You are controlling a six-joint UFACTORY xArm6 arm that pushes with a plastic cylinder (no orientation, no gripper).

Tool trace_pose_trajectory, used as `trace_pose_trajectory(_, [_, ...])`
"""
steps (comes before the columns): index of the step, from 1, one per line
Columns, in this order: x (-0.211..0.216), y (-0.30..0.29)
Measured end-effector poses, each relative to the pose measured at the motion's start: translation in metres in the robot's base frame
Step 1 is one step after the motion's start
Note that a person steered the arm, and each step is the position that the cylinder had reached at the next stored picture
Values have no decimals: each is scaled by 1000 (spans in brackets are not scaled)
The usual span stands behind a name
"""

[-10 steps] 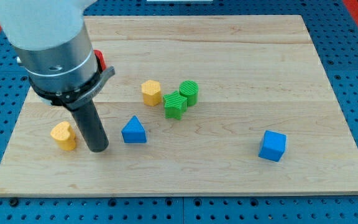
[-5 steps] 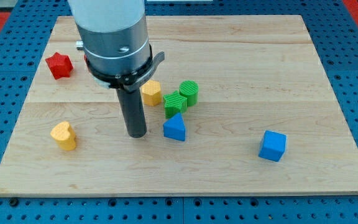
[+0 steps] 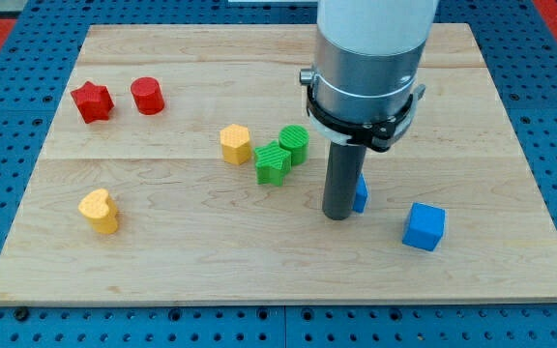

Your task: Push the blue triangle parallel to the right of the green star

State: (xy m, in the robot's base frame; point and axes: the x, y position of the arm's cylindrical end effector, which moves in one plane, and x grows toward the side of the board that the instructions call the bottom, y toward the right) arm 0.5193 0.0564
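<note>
The green star (image 3: 273, 162) sits near the board's middle, touching a green cylinder (image 3: 295, 144) at its upper right. The blue triangle (image 3: 360, 193) lies to the star's right and a little lower, mostly hidden behind my rod. My tip (image 3: 337, 215) rests on the board against the triangle's left side.
A blue cube (image 3: 424, 226) lies to the lower right of the tip. A yellow hexagon (image 3: 236, 144) is left of the star. A yellow heart (image 3: 100, 211) sits at the left. A red star (image 3: 92, 101) and a red cylinder (image 3: 147, 96) are at the upper left.
My tip has swept from the left to the right across the board, pushing the blue triangle rightward past the green star. The red cylinder has come into view.
</note>
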Motion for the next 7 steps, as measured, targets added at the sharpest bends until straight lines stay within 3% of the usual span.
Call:
trace_pose_trajectory(4, [-12, -51])
trace_pose_trajectory(6, [-15, 5])
trace_pose_trajectory(7, [-17, -38])
